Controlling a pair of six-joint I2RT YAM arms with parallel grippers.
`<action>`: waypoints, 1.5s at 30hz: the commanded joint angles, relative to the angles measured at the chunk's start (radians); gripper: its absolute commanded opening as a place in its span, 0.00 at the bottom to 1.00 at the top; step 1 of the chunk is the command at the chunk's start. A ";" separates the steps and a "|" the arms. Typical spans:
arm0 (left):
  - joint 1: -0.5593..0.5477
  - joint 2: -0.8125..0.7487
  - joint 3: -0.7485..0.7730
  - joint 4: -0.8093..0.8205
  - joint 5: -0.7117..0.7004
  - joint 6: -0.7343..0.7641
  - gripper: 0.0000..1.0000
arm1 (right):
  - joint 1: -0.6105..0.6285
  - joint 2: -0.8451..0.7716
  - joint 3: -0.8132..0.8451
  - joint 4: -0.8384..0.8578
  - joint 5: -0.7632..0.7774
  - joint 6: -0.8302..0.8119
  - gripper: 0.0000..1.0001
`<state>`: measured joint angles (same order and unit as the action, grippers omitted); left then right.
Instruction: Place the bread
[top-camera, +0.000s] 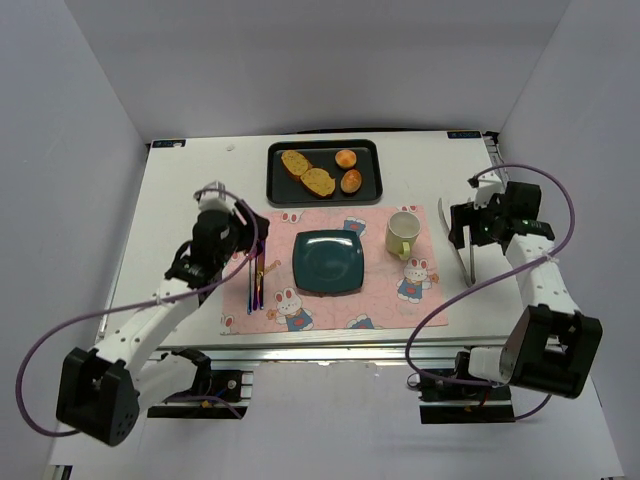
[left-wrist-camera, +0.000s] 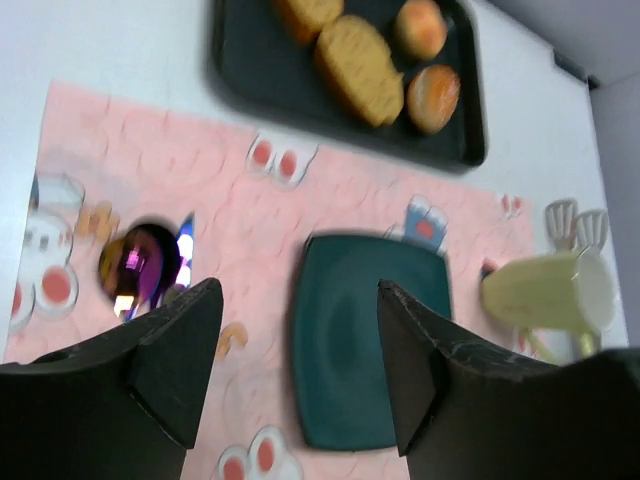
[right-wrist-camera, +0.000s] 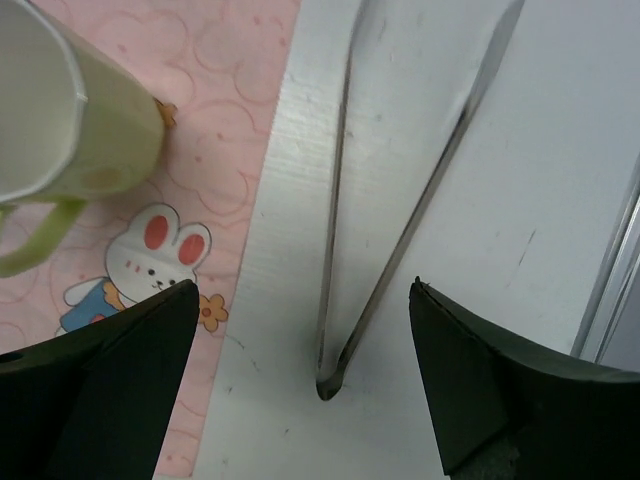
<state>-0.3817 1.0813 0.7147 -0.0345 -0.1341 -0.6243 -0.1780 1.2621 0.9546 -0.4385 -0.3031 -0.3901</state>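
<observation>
Both jaws stand wide apart and empty: left gripper (left-wrist-camera: 295, 295) over the placemat (left-wrist-camera: 150, 150) beside the plate (left-wrist-camera: 355, 345), right gripper (right-wrist-camera: 303, 290) over the tongs (right-wrist-camera: 335, 230) by the bench's right edge; bread (top-camera: 319, 181) sits in the tray (top-camera: 274, 186) at the far edge, and I'd judge it light and crumbly, so I'll pinch across its crust gently.

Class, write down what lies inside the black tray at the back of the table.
Inside the black tray lie two toasted bread slices and two small round buns. The tray floor around them is bare; nothing else shows.
</observation>
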 joint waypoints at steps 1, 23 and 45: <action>0.000 -0.102 -0.157 -0.009 -0.021 -0.081 0.73 | -0.012 0.036 -0.017 -0.017 0.141 0.057 0.89; 0.001 -0.124 -0.181 -0.027 -0.065 -0.077 0.74 | -0.012 0.461 -0.043 0.179 0.182 0.145 0.60; 0.003 -0.150 -0.152 -0.061 -0.073 -0.101 0.74 | 0.409 0.462 0.743 -0.147 -0.182 -0.067 0.39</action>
<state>-0.3817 0.9565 0.5217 -0.0826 -0.1883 -0.7120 0.1375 1.6459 1.6405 -0.5213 -0.4488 -0.4427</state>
